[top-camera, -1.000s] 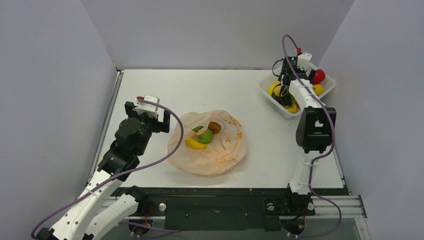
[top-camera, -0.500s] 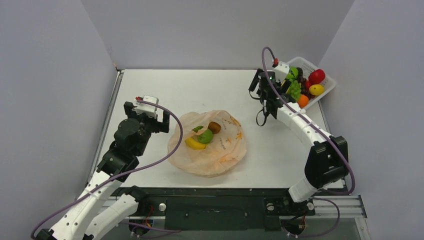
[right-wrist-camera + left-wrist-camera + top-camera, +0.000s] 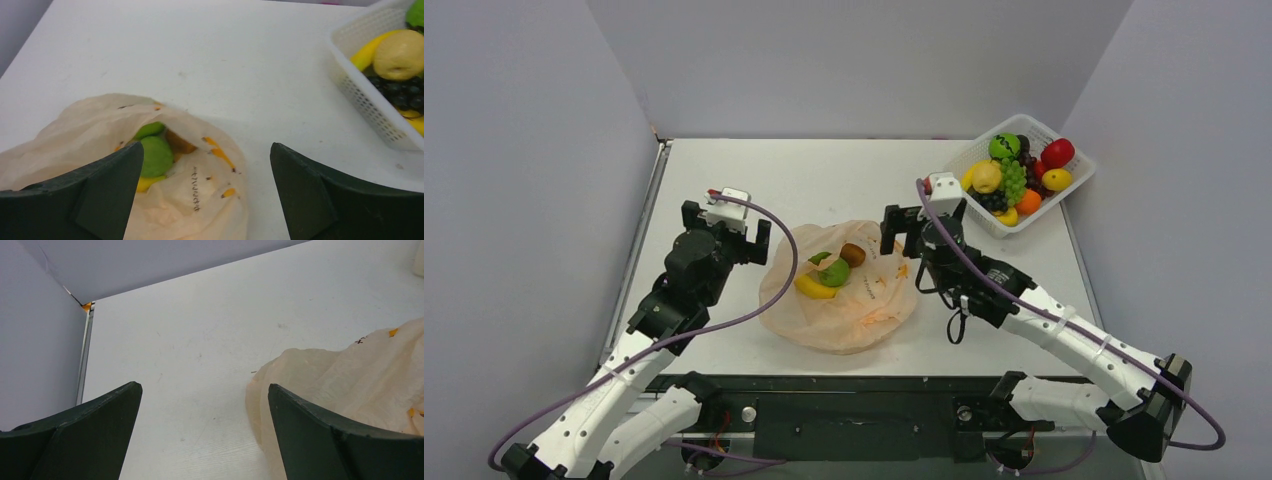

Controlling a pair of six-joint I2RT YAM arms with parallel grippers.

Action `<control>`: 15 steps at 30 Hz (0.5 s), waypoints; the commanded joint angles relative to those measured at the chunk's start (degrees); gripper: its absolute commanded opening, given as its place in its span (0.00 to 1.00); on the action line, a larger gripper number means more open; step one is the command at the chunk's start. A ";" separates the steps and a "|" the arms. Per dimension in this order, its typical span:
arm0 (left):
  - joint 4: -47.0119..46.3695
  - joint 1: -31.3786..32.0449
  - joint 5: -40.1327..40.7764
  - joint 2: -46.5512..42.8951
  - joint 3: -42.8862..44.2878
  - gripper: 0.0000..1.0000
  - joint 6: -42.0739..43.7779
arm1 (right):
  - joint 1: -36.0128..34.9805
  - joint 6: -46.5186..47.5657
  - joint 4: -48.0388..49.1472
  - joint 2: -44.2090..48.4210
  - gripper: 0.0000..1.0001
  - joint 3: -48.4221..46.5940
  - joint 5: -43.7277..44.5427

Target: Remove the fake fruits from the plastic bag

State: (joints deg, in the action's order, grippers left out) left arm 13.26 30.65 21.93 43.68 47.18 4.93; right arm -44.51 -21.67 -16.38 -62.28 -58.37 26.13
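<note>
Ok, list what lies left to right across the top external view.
Left gripper, open → plastic bag with fake fruits inside → right gripper, open, by the bag's right edge → white basket of fruit.

Right gripper [image 3: 904,230] has left the white basket [image 3: 1072,186] and swung across to the plastic bag's [image 3: 864,310] right edge; left gripper [image 3: 727,222] edged forward (only marginally).

Bright, even, diffuse lighting throughout.
Shadows fall soft and faint on the white worktop [image 3: 844,170]; left wrist view sharp, right one blurred, near fingers [image 3: 75,440] dark.
</note>
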 commanded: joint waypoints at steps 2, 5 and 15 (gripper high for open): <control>-2.06 0.11 1.03 1.51 0.17 0.98 0.07 | -11.42 0.30 4.04 -1.32 0.93 1.28 1.17; -2.03 0.11 2.32 1.56 0.02 0.98 0.43 | -14.60 -2.96 6.73 -3.92 0.90 2.77 0.25; -2.32 0.19 3.68 1.25 -0.53 0.98 0.96 | -18.30 -7.48 19.93 -15.87 0.90 5.64 -1.79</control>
State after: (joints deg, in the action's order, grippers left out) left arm 13.26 30.65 24.49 45.10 46.26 5.23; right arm -62.63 -25.71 -5.19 -75.09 -52.73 25.36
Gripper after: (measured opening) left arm 0.982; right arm 0.896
